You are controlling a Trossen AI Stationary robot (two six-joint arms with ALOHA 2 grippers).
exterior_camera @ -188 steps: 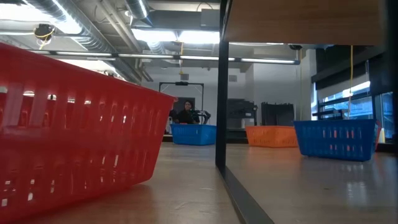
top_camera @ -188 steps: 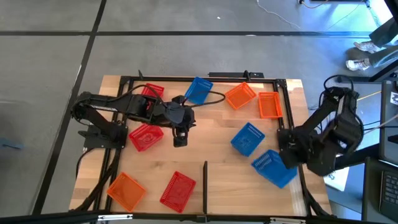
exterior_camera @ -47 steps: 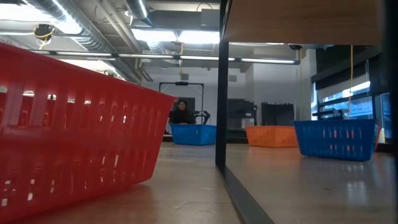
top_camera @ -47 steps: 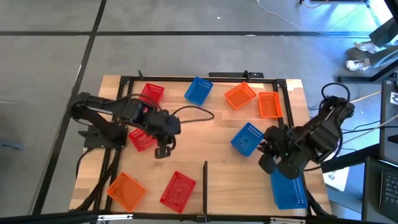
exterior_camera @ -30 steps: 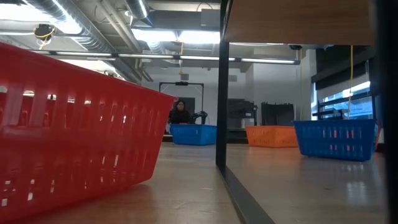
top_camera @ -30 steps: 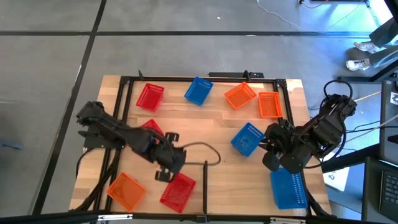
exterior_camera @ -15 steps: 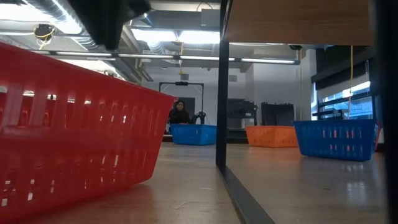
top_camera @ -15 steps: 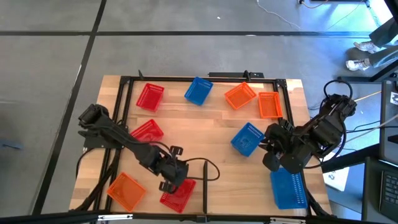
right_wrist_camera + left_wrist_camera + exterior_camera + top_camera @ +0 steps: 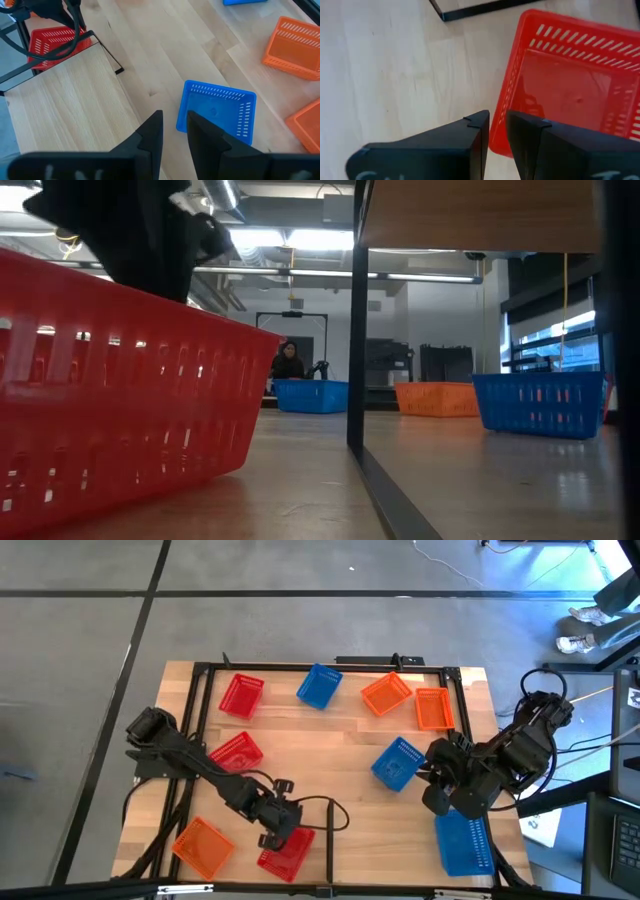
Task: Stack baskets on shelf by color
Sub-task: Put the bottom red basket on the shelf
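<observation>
High view: the left hand (image 9: 278, 836) hangs over the red basket (image 9: 287, 851) at the shelf's (image 9: 330, 755) near edge, fingers a slit apart straddling its wall, nothing gripped, apparently ready to pinch. Right hand (image 9: 437, 799), likewise barely parted and empty, waits just beside a blue basket (image 9: 399, 762).

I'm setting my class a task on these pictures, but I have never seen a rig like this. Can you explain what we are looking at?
These are two dark robot arms working at a wooden shelf board. One picture looks straight down on it. One looks level across its surface. Two come from cameras on the arms' wrists. Nine small mesh baskets lie scattered: three red, three blue, three orange. The left hand is over the edge of the red basket beside the short black divider; it does not grip the basket. The right hand hangs above bare wood beside a blue basket, and no basket is in it.
</observation>
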